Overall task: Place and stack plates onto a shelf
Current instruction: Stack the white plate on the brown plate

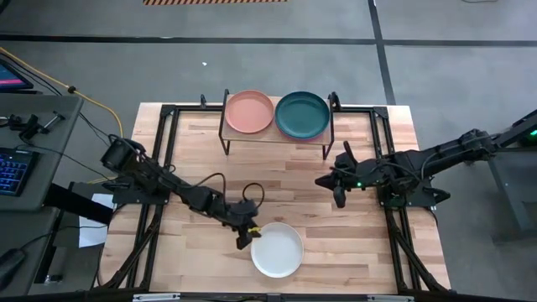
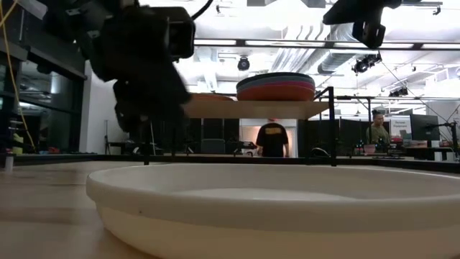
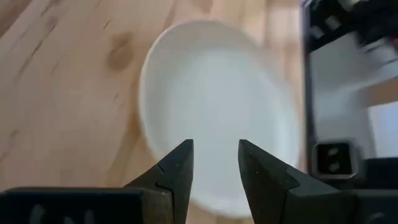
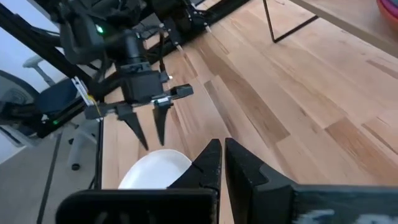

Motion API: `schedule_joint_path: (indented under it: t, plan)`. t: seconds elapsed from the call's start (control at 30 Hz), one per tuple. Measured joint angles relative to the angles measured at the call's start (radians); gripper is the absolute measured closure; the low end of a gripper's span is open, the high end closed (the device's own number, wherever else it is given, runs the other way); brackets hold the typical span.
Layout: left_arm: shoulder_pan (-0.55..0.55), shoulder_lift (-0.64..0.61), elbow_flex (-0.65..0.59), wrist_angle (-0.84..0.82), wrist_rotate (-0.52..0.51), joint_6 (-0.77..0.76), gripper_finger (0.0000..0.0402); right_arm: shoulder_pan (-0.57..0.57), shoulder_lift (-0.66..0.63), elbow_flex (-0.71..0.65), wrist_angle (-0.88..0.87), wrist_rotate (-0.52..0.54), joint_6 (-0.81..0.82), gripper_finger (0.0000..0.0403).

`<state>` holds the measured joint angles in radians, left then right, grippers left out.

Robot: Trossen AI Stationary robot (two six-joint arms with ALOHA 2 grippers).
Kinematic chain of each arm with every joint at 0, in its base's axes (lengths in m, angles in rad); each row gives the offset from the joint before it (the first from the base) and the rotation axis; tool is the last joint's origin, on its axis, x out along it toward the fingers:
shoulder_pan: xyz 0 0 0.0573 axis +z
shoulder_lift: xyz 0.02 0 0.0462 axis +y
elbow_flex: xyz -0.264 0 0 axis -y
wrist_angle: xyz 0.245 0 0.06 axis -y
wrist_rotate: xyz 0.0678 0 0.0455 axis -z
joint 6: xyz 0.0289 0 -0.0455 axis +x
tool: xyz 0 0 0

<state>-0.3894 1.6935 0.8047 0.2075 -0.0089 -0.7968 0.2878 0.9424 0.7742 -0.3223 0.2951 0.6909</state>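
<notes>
The white plate [image 1: 277, 250] rests flat on its base near the table's near edge and fills the low view [image 2: 273, 208]. My left gripper [image 1: 245, 235] hangs open over the plate's left rim, fingers slanting down, both fingertips showing over the plate's inside in my left wrist view and touching nothing. On the shelf [image 1: 277, 134] at the far edge sit a salmon pink plate [image 1: 249, 111] and a stack topped by the dark green plate [image 1: 302, 115]; the low view shows light blue and red-magenta plates [image 2: 277, 91] beneath it. My right gripper [image 1: 338, 197] waits shut above the table's right half.
A black metal frame [image 1: 382, 151] runs along the table's edges, and the shelf's thin black legs [image 4: 273, 25] stand on the wood. Bare tabletop [image 1: 285, 180] lies between the shelf and the white plate. People stand in the room beyond the table [image 2: 273, 137].
</notes>
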Motion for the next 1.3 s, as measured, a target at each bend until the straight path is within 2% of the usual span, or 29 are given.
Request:
schedule_joint_path:
  t: [0.23, 0.4, 0.47, 0.93, 1.3]
  plan:
    - [-0.006, 0.005, 0.0, -0.003, -0.015, 0.01, 0.0275, 0.0, 0.0, 0.0, -0.026, -0.001, -0.004, 0.04]
    - [-0.022, 0.005, 0.0, -0.043, -0.2, 0.032, 0.0273, 0.0, 0.0, 0.0, -0.04, 0.001, -0.018, 0.04]
    - [-0.031, 0.005, 0.0, -0.044, -0.231, 0.04, 0.0271, 0.0, 0.0, 0.0, -0.041, 0.001, -0.018, 0.04]
    - [-0.082, 0.036, -0.001, -0.049, -0.318, 0.023, 0.0252, 0.0, 0.0, 0.0, -0.044, 0.02, -0.044, 0.04]
    - [-0.079, 0.192, 0.072, -0.023, -0.322, 0.048, 0.0252, 0.0, 0.001, 0.0, -0.046, 0.037, -0.041, 0.04]
